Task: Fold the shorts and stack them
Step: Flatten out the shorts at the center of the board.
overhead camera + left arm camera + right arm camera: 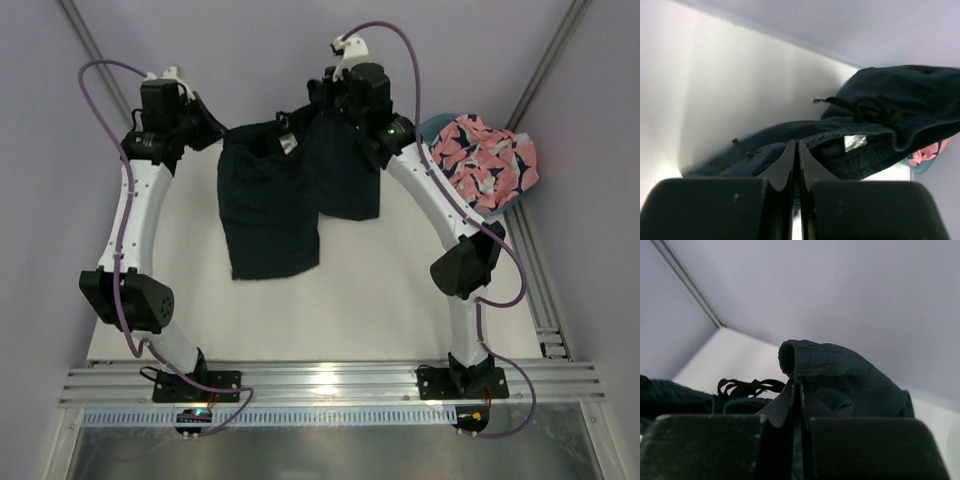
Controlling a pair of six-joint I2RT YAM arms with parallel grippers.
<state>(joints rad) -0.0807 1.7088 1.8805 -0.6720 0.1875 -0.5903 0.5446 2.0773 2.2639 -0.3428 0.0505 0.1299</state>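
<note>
- Pinched shut on the waistband (810,357) of the dark shorts (270,200) are the left gripper (796,144) and the right gripper (797,384).
- These shorts are held up at the far side of the table (380,290).
- Soft, light, floppy cloth is expected, so the waistband corners are best gripped.
- Over the tub (438,127), the pink shorts (485,160) are seen.

A flat white table (380,290) is seen, bordered along its near edge by a silver aluminium rail (330,380). A pair of dark navy fabric shorts (270,210) is held up over its far half, the legs hanging down and the waistband held by both grippers. A translucent teal plastic tub (437,127) is set at the far right corner.
</note>
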